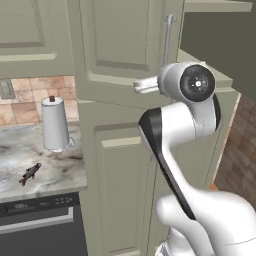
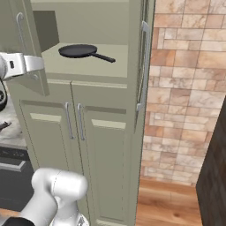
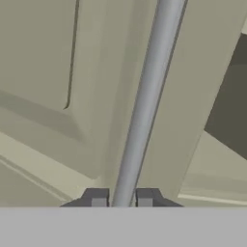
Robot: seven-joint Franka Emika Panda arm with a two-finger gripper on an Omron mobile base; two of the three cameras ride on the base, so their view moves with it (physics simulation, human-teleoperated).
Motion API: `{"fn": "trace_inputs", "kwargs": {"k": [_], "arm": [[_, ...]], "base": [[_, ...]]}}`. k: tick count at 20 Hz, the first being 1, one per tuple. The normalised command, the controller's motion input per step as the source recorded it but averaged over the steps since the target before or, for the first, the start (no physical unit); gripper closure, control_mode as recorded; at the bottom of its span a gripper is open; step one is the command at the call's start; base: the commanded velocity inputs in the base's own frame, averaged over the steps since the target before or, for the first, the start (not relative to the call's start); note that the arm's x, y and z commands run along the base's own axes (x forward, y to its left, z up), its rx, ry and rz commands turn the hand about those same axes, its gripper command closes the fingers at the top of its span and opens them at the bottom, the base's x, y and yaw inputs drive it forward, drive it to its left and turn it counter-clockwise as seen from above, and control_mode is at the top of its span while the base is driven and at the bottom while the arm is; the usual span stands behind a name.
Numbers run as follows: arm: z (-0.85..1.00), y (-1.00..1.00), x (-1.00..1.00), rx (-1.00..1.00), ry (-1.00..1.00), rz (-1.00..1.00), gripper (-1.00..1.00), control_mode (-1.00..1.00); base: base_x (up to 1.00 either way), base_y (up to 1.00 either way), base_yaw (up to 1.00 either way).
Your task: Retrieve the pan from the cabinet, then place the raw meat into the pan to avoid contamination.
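Note:
The tall green cabinet [image 2: 102,145] has both upper doors swung open. On its shelf lies the pan [image 2: 78,50], black, its handle pointing right. My gripper [image 3: 121,201] is shut on the left door's long silver bar handle [image 3: 144,96], one fingertip on each side of the bar. That open left door [image 1: 117,45] stands behind my arm in the left base view. The raw meat [image 1: 30,173], a small dark fish, lies on the marble counter [image 1: 55,172] to the left of the cabinet.
A paper-towel roll [image 1: 55,124] stands on the counter behind the fish. A dishwasher [image 1: 40,225] sits below the counter. The open right door [image 2: 142,66] juts out beside a brick wall [image 2: 185,88]. A dark block [image 2: 216,176] rises at the far right.

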Motion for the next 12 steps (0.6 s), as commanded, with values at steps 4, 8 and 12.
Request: {"fn": "trace_inputs", "kwargs": {"k": [4, 8, 12], "arm": [[-0.13, 0.27, -0.59, 0.0, 0.09, -0.02, 1.0, -1.0], [-0.2, 0.28, -0.49, 0.0, 0.0, 0.0, 1.0, -1.0], [-0.32, 0.28, -0.32, 0.0, -0.12, 0.0, 1.0, -1.0]], "base": [[0.0, 0.0, 0.0], [0.0, 0.0, 0.0], [0.0, 0.0, 0.0]]}}
